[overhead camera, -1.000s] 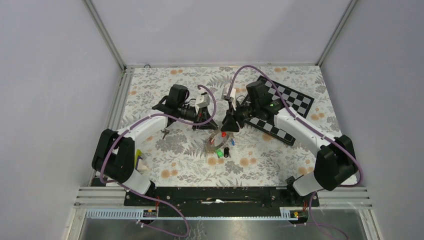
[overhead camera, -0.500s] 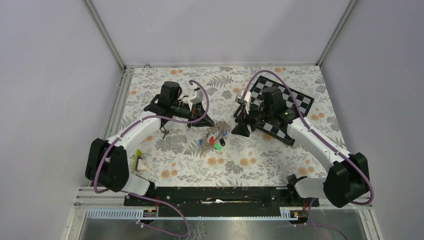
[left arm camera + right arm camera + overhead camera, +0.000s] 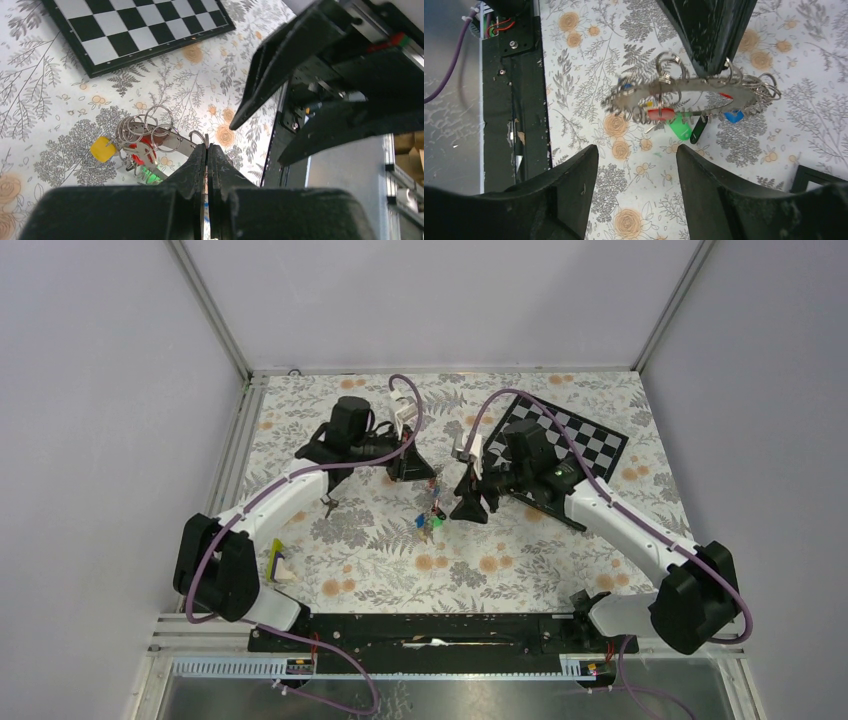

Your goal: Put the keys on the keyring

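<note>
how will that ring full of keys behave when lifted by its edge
The ring itself looks like stiff metal, so it should keep its shape in the pinch of the left gripper. The keys hang on loose little loops, so they will probably swing and jangle. Pinched at one edge, it may tilt.

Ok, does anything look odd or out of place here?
Nothing spilled or damaged. The keyring hangs tilted, apparently raised, pinched at its rim by the shut left gripper, keys dangling below. The right gripper is open and empty.
</note>
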Controlling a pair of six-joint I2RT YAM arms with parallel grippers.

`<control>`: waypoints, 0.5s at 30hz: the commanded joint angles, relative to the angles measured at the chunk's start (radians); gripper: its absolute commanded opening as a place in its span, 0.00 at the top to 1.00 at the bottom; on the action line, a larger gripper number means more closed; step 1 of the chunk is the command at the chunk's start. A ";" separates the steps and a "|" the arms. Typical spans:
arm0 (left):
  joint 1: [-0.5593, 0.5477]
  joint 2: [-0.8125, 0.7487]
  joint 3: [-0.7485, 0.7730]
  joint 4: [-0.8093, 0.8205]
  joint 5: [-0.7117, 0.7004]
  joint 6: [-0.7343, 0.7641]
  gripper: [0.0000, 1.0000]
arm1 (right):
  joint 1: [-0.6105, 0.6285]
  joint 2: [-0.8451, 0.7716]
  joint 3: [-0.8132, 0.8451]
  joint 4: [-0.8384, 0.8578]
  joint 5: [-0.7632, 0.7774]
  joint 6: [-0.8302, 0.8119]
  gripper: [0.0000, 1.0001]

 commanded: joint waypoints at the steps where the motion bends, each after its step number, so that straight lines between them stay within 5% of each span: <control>1: -0.047 0.009 0.093 -0.022 -0.210 -0.155 1.00 | 0.006 0.012 0.066 0.012 0.053 -0.007 0.35; 15: -0.083 0.060 0.173 -0.106 -0.441 -0.338 1.00 | 0.014 0.048 0.109 -0.025 0.092 0.000 0.40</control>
